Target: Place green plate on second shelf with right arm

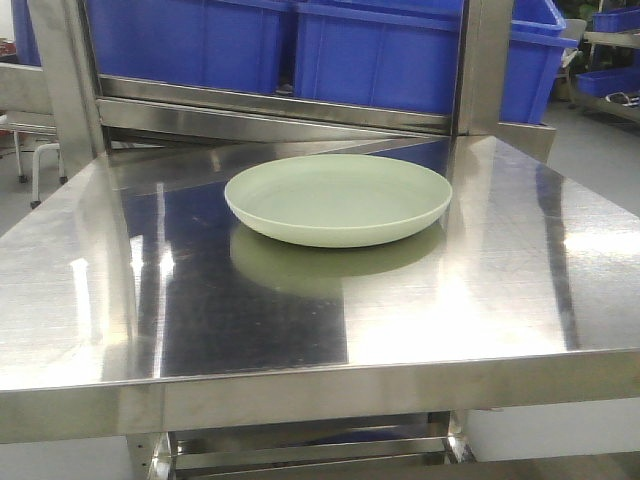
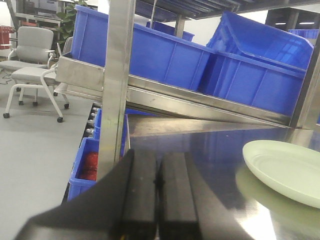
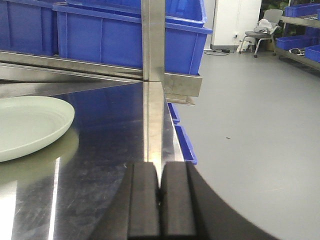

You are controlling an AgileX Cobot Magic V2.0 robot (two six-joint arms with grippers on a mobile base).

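The pale mint-green plate (image 1: 338, 199) lies flat on the steel table top (image 1: 250, 310), toward the back middle. It also shows at the right of the left wrist view (image 2: 285, 170) and at the left of the right wrist view (image 3: 27, 125). My left gripper (image 2: 159, 170) is shut and empty, raised in front of the table's left part, left of the plate. My right gripper (image 3: 160, 175) is shut and empty, near the table's right side, right of the plate. Neither gripper shows in the front view.
A steel shelf rail (image 1: 270, 105) behind the plate carries blue plastic bins (image 1: 380, 50). Steel uprights stand at the back left (image 1: 65, 80) and back right (image 1: 485, 70). More blue bins (image 2: 85, 165) sit below on the left. Chairs (image 2: 32, 65) stand on the grey floor.
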